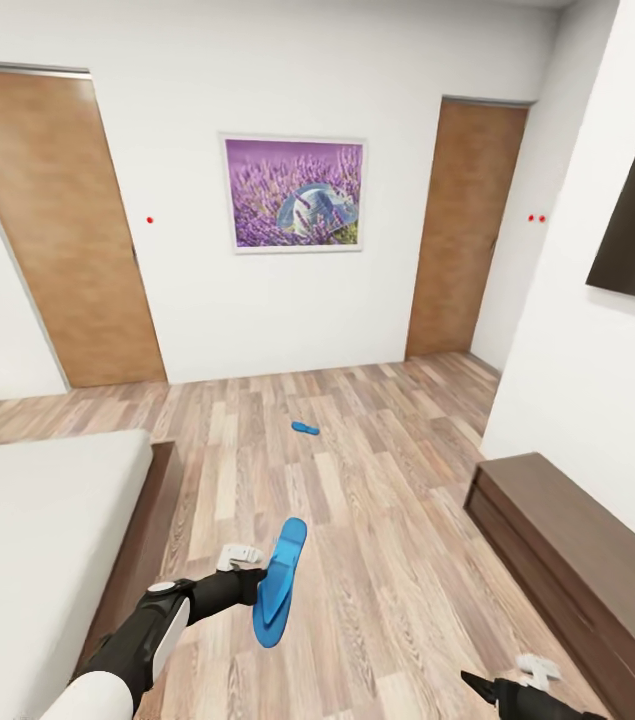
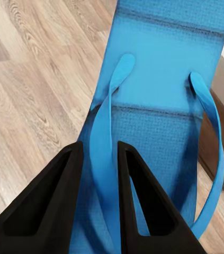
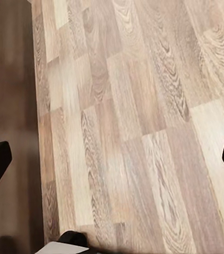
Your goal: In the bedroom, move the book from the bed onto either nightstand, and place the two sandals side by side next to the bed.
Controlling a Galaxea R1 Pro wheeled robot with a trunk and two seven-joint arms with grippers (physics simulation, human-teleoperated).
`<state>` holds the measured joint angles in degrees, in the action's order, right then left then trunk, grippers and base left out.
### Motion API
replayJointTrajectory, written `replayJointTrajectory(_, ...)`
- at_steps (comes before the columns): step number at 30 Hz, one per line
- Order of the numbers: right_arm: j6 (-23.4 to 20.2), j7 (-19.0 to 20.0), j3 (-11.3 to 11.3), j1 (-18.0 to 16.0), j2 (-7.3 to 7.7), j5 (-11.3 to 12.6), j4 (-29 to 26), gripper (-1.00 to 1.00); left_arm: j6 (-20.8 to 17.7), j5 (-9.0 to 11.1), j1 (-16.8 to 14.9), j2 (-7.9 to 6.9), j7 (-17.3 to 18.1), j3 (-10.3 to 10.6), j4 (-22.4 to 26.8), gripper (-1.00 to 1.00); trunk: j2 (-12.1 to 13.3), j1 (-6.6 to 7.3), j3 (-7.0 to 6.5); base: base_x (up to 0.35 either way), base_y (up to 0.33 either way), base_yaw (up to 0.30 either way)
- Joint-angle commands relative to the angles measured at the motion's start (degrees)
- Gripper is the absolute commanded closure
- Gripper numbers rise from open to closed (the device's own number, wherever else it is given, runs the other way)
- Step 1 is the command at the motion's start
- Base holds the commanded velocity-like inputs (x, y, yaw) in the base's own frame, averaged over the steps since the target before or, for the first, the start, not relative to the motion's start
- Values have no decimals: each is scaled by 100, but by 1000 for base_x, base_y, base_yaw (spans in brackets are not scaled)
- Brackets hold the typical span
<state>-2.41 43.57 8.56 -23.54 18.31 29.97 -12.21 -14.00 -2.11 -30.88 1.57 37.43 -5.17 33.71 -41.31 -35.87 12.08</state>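
Since both sandals belong beside the bed [image 1: 47,520], our left gripper [image 2: 98,174] pinches one sandal [image 1: 279,582] by its strap, lifted above the floor; the other sandal [image 1: 305,428] lies well apart. Our right gripper [image 3: 112,159] hangs spread, empty.

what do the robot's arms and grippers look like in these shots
The left arm has a glossy white shell at the bottom, then a black forearm segment with a white side panel and a grey ring. The left gripper has two matte black, wedge-shaped fingers with hollow recesses. The right gripper is black with a small white block on top.
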Motion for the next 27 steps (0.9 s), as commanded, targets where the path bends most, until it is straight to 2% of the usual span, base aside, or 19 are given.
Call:
replayJointTrajectory(1, -24, 15, 40, -2, 6, 60, -6, -100, -36, -35, -5, 10, 17, -45, 5, 100, -7, -2, 9, 26, -26, 268)
replayJointTrajectory(18, -24, 2, 40, -2, 6, 61, -10, -100, -37, -35, -5, 10, 19, -45, 5, 100, -7, -2, 9, 3, -3, 283)
replayJointTrajectory(23, -25, 15, 38, -2, 6, 61, -10, -100, -34, -35, -5, 10, 17, -45, 4, 100, -7, -2, 9, 37, 0, 105)
replayJointTrajectory(27, -23, 19, 40, -2, 6, 62, -3, -100, -39, -35, -5, 10, 13, -45, 5, 100, -7, -2, 9, 245, 0, 14)
